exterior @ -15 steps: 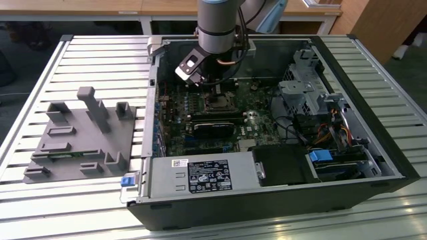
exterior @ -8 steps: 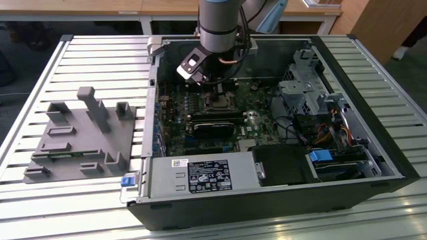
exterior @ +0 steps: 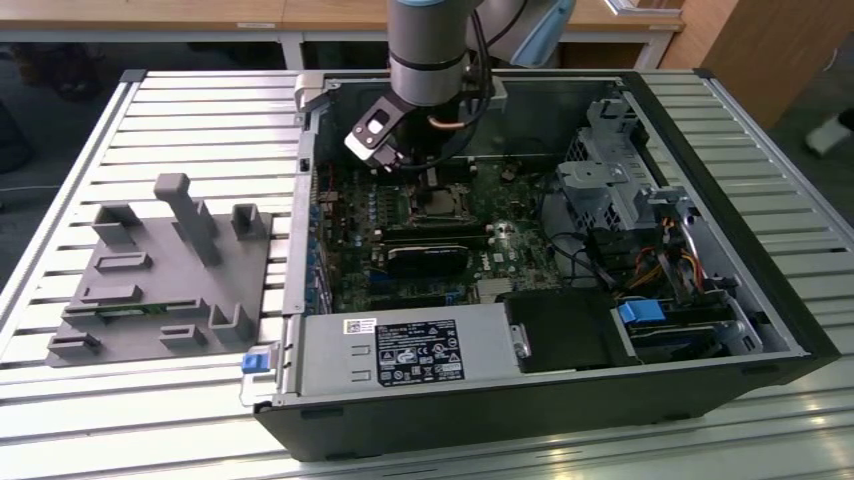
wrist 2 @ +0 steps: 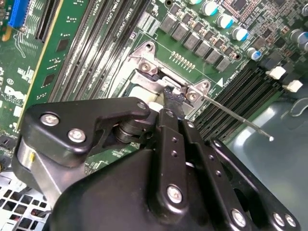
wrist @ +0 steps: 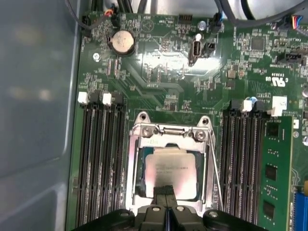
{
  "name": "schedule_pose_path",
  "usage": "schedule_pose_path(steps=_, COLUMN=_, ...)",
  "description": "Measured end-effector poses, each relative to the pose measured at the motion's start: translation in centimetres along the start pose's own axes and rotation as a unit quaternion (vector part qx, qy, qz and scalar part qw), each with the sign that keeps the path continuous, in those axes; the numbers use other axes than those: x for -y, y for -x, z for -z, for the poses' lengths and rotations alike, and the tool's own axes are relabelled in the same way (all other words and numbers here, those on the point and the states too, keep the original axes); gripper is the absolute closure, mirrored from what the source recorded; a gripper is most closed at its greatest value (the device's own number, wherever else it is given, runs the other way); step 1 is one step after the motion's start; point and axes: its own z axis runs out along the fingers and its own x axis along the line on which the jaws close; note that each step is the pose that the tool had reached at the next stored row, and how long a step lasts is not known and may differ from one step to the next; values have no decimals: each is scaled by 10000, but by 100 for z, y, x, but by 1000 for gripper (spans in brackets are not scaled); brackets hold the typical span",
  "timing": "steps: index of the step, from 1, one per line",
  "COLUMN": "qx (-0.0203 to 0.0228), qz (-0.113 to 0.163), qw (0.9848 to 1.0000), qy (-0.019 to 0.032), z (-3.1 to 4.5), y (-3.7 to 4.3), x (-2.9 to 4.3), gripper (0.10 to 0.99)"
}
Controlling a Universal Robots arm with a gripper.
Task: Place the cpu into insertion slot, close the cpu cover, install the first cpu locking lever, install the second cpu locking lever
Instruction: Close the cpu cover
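Cpu (wrist: 171, 168) sits flat in the insertion slot (wrist: 141, 178). The cpu cover (wrist: 168, 133) is lowered over it, chip showing through the window. Claw (wrist: 164, 190) fingers are together, gripping nothing, tip at one edge of the cover; contact unclear. One locking lever (wrist 2: 236, 119) stands free beside the cover. Judgement: cover-closing step. Press on frame metal only, straight down, clear of the memory slots (wrist: 98, 163).
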Motion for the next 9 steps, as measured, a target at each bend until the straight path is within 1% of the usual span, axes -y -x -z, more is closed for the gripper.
schedule_pose_path(steps=6, qx=7, qz=0, qw=10000, qy=-6, z=-35, y=-3, x=4, gripper=980)
schedule_pose_path(steps=9, qx=4, qz=0, qw=10000, qy=-4, z=-44, y=-14, x=-13, gripper=980)
